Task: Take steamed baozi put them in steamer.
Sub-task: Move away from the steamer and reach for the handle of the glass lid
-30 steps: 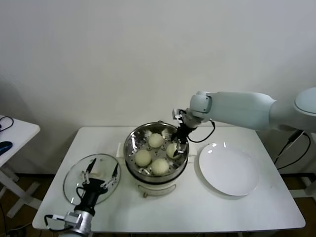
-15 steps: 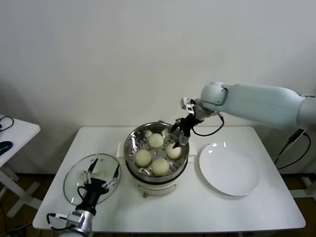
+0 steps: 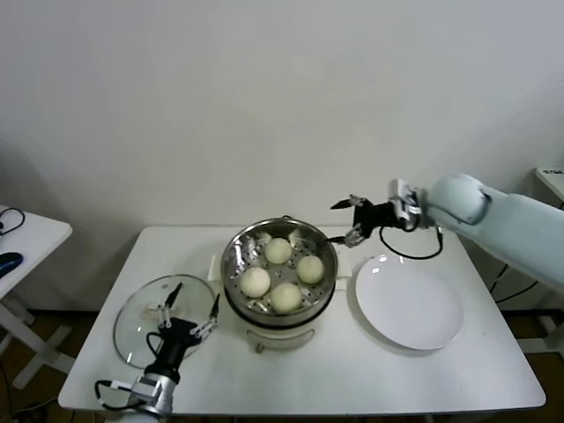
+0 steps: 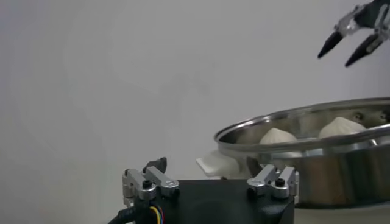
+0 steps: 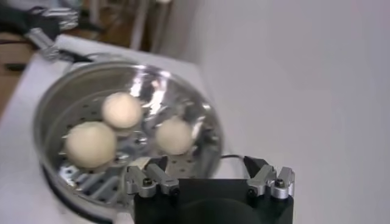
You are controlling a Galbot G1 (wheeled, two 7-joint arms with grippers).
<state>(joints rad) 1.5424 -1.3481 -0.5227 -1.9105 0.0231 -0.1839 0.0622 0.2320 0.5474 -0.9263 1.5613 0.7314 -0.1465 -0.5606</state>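
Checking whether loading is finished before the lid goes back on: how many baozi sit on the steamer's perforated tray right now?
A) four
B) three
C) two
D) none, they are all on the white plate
A: the head view shows four baozi on the tray inside the steamer, while the white plate beside it is bare and the right gripper, jaws open, carries nothing.

Four buns (image 3: 282, 269) are seen lying on the perforated tray inside the steel steamer (image 3: 328, 275), which is placed at the middle of the white table (image 3: 352, 370). The right gripper (image 3: 345, 221) is held open in the air, just right of the steamer's far rim. An empty white plate (image 3: 408, 302) is set to the right. A glass lid (image 3: 132, 317) is laid at the near left, where the left gripper (image 3: 189, 310) is held open.
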